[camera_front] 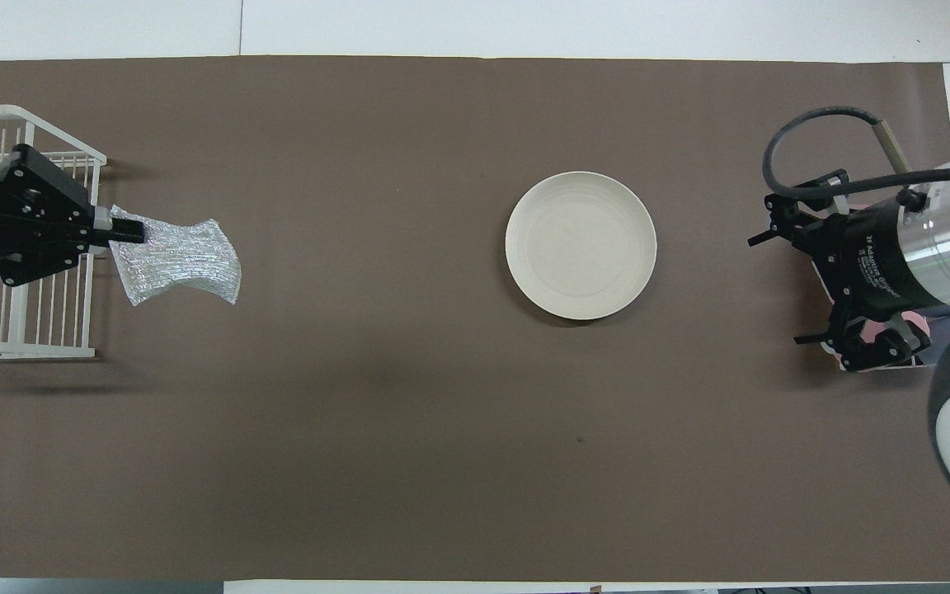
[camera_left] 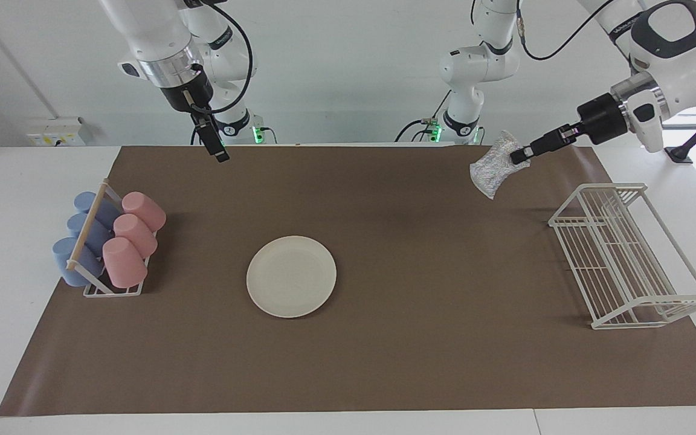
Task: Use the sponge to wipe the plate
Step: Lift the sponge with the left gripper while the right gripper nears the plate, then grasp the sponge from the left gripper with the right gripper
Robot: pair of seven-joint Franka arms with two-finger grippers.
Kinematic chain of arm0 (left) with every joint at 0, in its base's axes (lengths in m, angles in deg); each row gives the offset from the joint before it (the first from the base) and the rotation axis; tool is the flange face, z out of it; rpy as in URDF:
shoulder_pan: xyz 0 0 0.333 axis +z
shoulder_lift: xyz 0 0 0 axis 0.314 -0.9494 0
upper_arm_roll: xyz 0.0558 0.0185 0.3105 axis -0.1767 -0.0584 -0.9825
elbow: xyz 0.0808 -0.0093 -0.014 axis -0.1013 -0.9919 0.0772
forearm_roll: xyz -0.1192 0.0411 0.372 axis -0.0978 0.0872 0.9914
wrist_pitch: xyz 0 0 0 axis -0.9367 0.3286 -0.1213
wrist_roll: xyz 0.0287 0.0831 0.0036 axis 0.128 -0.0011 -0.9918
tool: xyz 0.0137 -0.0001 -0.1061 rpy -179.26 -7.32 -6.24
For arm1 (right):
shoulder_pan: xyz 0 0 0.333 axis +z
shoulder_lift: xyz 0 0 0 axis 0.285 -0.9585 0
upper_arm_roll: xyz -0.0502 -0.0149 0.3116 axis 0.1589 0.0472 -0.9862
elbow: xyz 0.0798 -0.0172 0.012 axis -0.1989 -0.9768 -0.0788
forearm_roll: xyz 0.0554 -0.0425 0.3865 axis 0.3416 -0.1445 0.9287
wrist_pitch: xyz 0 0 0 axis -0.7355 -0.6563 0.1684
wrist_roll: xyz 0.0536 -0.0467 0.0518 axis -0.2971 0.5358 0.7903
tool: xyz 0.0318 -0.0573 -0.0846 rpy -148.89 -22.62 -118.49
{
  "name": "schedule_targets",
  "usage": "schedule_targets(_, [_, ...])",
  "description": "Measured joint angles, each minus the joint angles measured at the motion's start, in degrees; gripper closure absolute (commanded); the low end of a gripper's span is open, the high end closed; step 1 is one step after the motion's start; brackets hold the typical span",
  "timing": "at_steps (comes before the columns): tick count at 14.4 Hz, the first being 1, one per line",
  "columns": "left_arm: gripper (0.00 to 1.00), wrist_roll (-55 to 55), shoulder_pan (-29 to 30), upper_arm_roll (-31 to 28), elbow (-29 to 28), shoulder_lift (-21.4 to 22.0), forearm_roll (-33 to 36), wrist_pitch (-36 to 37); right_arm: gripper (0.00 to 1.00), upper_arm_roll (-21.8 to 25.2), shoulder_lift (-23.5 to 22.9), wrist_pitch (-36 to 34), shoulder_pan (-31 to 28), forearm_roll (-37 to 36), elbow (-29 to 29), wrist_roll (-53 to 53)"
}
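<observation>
Sponge [camera_left: 494, 163] pinched by one edge in left claw [camera_left: 518, 155], hanging in the air over brown mat [camera_left: 420, 241] beside wire rack [camera_left: 626, 254]. Plate [camera_left: 291, 276] flat on mat mid-surface, untouched. Right claw [camera_left: 218, 151] spread wide, raised over cup rack [camera_left: 109, 241], waiting.

A cream-white plate [camera_left: 291, 276] is seen lying flat near the middle of a brown mat [camera_left: 420, 356]. A speckled silvery sponge [camera_left: 494, 162] is held in the air by the closed left gripper [camera_left: 517, 156], over the mat beside a white wire rack [camera_left: 623, 257]. The right gripper [camera_left: 221, 155] is held spread wide above the rack of cups at the mat's end.
</observation>
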State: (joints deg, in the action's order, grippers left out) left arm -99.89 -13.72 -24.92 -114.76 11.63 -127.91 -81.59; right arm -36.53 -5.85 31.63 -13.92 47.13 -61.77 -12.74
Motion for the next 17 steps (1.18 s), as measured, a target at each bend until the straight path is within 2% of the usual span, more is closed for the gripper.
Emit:
schedule_targets(3, [1.00, 10.27, -0.48, 0.33, -16.08, 8.50, -7.52, -4.38, 0.00, -3.44, 0.19, 3.46, 0.05, 0.00, 0.37, -8.53])
schedule_targets(6, [1.00, 16.17, -3.62, 0.61, -26.18, 14.33, -14.65, -8.92, 0.00, -5.42, 0.21, 5.89, 0.93, -0.01, 0.22, -13.05])
schedule_targets(10, [1.00, 21.50, -6.77, 0.76, -32.57, 17.09, -22.54, -10.94, 0.00, -5.58, 0.26, 5.89, 4.81, -0.07, -0.08, -13.92])
schedule_targets(13, [1.00, 27.77, -7.78, 0.73, -37.07, 17.41, -28.93, -10.99, 0.00, -5.52, 0.32, 5.89, 4.73, -0.07, -0.55, -13.85])
schedule_targets(17, [1.00, 33.76, -12.45, 0.84, -39.27, 17.36, -36.62, -14.32, 0.00, -5.64, 0.38, 6.68, 6.93, -0.01, -0.58, -12.88])
